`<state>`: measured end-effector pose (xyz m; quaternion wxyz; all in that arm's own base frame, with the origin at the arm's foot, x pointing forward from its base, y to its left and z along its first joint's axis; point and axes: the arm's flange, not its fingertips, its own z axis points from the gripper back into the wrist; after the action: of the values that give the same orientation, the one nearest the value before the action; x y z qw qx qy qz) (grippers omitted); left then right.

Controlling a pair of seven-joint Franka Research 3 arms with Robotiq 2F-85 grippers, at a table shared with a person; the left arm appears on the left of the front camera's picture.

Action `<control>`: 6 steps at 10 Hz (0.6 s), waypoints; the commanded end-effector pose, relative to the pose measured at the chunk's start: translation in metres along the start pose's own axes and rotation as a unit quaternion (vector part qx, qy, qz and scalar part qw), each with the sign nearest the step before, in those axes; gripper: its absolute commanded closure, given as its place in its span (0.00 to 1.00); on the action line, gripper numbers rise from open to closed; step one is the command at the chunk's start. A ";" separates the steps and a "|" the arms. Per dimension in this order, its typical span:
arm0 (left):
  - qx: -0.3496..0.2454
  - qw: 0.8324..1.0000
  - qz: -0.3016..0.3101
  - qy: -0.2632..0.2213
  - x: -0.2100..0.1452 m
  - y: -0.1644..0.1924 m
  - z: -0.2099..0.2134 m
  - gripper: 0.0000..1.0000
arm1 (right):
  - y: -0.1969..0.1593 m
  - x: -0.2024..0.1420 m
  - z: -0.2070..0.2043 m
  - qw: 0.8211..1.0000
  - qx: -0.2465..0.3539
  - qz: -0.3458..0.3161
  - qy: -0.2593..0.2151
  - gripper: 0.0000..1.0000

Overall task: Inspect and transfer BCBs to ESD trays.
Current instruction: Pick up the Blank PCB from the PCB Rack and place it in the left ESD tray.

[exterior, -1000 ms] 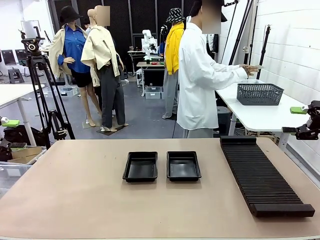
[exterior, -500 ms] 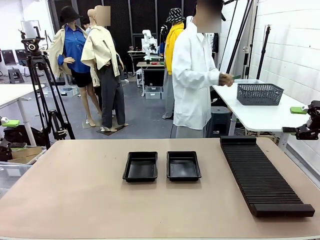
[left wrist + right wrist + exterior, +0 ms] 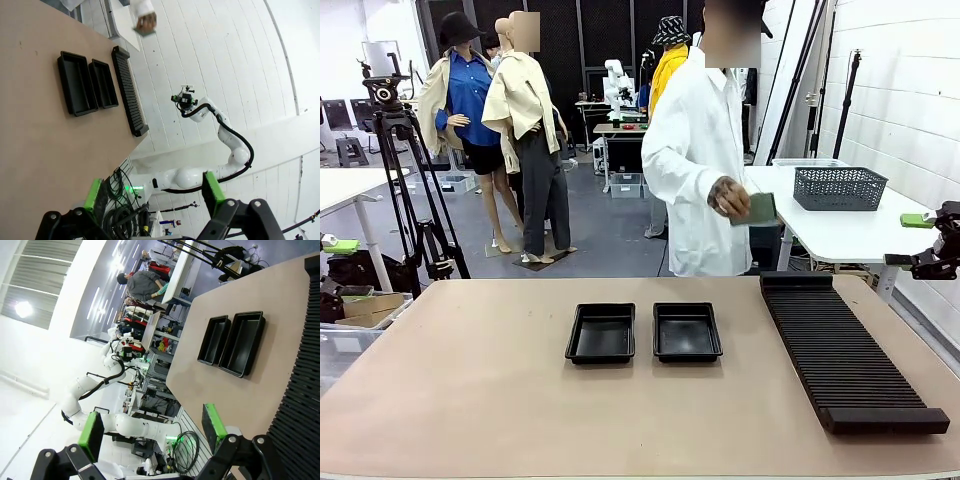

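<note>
Two empty black ESD trays (image 3: 603,333) (image 3: 687,331) lie side by side mid-table, each showing a bare floor. A person in a white coat stands behind the far edge and holds one green BCB (image 3: 761,208) in a hand at chest height, above the table's far side. My left gripper (image 3: 152,192) is open, high above the table's left side, with the trays (image 3: 77,82) far below it. My right gripper (image 3: 152,429) is open too, held high at the right, with the trays (image 3: 244,342) off ahead of it. It appears at the right edge (image 3: 912,240) of the front view.
A long black ribbed rack (image 3: 850,350) runs along the table's right side from far edge to near edge. Behind the person a white side table carries a grey mesh basket (image 3: 839,187). A camera tripod (image 3: 405,190) stands off the left side.
The person has turned away from the side table to face this table and now holds a green board in front of the body. Neither arm has moved.
</note>
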<state>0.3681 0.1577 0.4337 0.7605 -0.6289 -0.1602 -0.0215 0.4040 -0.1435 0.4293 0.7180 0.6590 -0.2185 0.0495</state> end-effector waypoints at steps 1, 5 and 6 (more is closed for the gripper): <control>0.001 1.000 0.001 -0.001 0.000 0.000 0.000 0.00 | 0.001 -0.002 0.000 1.000 -0.004 0.003 -0.003 0.00; 0.001 1.000 0.001 -0.001 0.000 0.000 0.000 0.00 | 0.001 -0.002 0.000 1.000 -0.004 0.003 -0.003 0.00; 0.001 1.000 0.001 -0.001 0.000 0.000 0.000 0.00 | 0.001 -0.002 0.000 1.000 -0.004 0.003 -0.003 0.00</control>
<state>0.3681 0.1577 0.4337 0.7605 -0.6289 -0.1602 -0.0215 0.4040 -0.1435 0.4293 0.7180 0.6590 -0.2185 0.0495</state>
